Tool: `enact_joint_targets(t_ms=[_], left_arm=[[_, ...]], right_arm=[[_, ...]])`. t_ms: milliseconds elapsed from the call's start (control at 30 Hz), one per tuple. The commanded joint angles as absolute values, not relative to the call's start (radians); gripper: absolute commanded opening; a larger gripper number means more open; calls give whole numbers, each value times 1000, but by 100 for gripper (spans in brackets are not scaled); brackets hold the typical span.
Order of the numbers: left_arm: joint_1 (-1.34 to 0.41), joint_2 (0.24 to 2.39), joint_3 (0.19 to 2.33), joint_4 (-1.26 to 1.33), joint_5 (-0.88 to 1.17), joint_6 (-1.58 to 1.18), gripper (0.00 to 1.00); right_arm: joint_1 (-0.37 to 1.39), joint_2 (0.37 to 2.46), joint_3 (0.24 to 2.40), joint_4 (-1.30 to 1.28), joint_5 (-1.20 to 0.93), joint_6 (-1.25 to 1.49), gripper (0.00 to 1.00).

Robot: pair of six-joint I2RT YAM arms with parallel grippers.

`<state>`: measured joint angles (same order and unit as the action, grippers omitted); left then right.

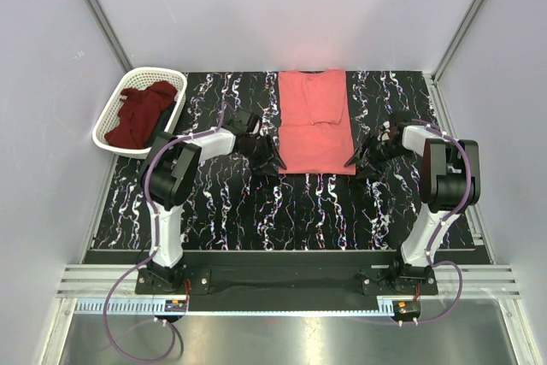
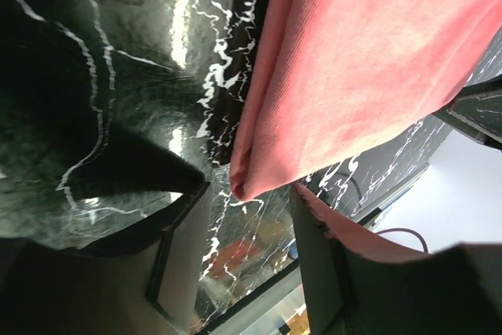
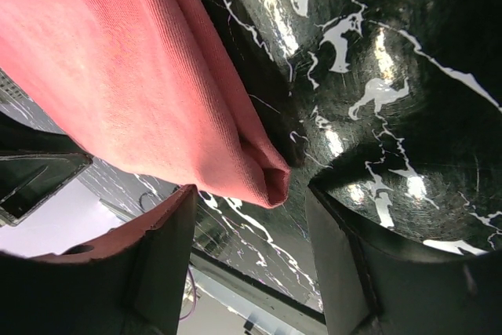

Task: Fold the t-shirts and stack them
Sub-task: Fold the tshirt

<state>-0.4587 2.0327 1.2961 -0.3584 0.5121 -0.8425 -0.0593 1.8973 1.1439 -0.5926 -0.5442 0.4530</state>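
Two near corners of salmon-pink t-shirt (image 1: 312,121) were found straddled by L gripper (image 1: 267,162) and R gripper (image 1: 357,162), jaws apart; maroon t-shirt (image 1: 141,114) was noted in basket (image 1: 105,122), far-left table (image 1: 256,211) corner.

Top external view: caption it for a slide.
Left gripper and right gripper, jaws open, at the near corners of the salmon-pink t-shirt; maroon t-shirt lies in the white basket.

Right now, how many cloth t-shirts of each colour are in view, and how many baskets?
Salmon-pink cloth t-shirt, laid flat: 1
Dark maroon cloth t-shirt, crumpled: 1
White plastic lattice basket: 1
Total: 3
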Motion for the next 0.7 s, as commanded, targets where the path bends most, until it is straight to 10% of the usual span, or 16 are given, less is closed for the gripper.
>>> enact_joint_targets(t_ms=[0, 667], left_arm=[[-474, 2089, 1302, -374, 445, -853, 50], [-466, 2117, 1336, -357, 474, -819, 6]], right_arm=[[-63, 1913, 1135, -552, -505, 440, 65], [-63, 1939, 1150, -543, -508, 431, 57]])
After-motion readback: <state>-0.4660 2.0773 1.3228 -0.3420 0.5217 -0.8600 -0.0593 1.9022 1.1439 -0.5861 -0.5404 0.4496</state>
